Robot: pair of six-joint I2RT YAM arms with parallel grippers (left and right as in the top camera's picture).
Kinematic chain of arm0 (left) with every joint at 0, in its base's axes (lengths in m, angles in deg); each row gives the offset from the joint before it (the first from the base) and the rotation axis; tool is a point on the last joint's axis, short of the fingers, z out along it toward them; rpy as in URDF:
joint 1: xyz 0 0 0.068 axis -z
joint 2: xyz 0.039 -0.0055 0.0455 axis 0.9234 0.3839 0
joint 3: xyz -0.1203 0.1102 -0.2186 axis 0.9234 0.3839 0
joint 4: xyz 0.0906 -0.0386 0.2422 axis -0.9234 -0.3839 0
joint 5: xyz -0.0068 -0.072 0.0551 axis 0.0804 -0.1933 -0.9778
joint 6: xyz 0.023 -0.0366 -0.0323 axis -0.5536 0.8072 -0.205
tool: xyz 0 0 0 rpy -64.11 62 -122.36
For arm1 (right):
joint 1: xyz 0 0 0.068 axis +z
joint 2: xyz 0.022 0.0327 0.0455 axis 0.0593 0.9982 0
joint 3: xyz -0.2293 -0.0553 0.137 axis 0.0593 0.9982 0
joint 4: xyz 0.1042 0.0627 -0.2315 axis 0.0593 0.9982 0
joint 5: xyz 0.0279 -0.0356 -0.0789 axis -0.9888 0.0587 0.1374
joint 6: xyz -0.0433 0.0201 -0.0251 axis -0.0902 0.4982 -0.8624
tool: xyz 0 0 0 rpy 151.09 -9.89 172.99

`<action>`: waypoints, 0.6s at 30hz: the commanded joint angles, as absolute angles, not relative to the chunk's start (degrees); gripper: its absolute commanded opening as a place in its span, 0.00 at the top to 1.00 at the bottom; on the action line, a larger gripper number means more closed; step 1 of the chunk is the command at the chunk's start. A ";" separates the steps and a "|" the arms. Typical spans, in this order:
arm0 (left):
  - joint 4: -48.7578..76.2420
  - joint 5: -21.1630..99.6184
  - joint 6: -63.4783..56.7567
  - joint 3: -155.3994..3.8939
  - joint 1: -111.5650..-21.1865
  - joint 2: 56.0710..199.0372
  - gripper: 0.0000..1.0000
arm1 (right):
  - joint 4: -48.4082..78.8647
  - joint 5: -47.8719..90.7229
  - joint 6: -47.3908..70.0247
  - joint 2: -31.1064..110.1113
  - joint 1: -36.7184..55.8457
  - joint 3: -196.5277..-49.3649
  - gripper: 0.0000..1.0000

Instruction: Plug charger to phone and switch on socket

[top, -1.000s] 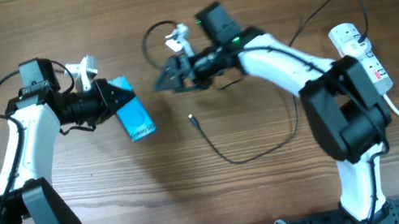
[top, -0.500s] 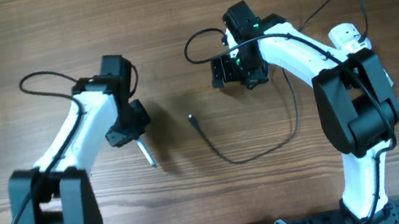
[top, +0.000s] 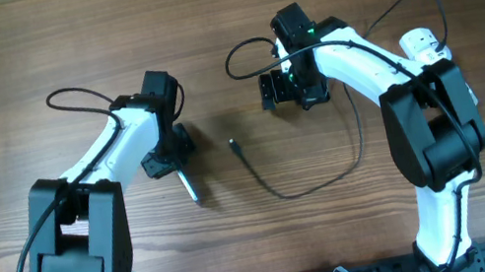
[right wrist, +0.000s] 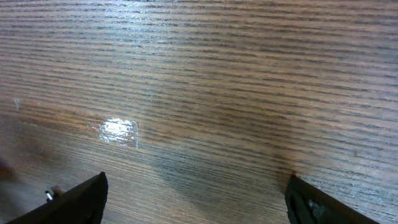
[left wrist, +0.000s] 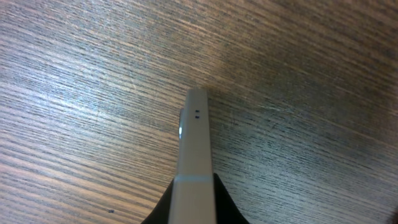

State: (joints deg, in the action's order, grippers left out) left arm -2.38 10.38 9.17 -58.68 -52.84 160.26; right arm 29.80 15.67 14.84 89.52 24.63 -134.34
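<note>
left claw [top: 175, 165] grips phone [left wrist: 196, 143] edge-on; right claw [right wrist: 199, 196] wide, empty.

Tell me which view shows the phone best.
Left wrist: the phone fills the centre, edge-on, held in the left gripper. Overhead shows only a thin sliver below that gripper. Right wrist shows none of it.
</note>
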 commanded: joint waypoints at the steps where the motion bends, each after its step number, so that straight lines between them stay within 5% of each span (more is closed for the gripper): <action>1: -1.22 9.59 10.42 -56.82 -52.42 160.61 0.96 | 30.12 17.66 13.90 89.61 24.83 -133.84 0.08; 4: -0.41 9.63 10.40 -56.61 -52.42 160.61 0.96 | 30.10 15.78 10.49 89.61 24.94 -133.84 0.04; 7: 0.29 13.26 10.09 -56.63 -53.36 160.59 0.96 | 30.65 15.27 7.64 89.61 26.12 -133.84 0.11; 11: 6.89 40.34 2.07 -56.63 -61.53 160.59 0.96 | 31.98 9.90 -1.60 89.61 30.80 -133.84 0.37; 18: 6.28 51.84 -5.03 -56.63 -72.97 160.59 0.96 | 33.56 13.63 -0.18 89.61 39.91 -133.84 0.40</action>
State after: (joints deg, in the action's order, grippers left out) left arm 7.70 46.22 0.23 -56.76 -72.00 160.31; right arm 32.86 11.25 0.08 89.48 37.40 -134.21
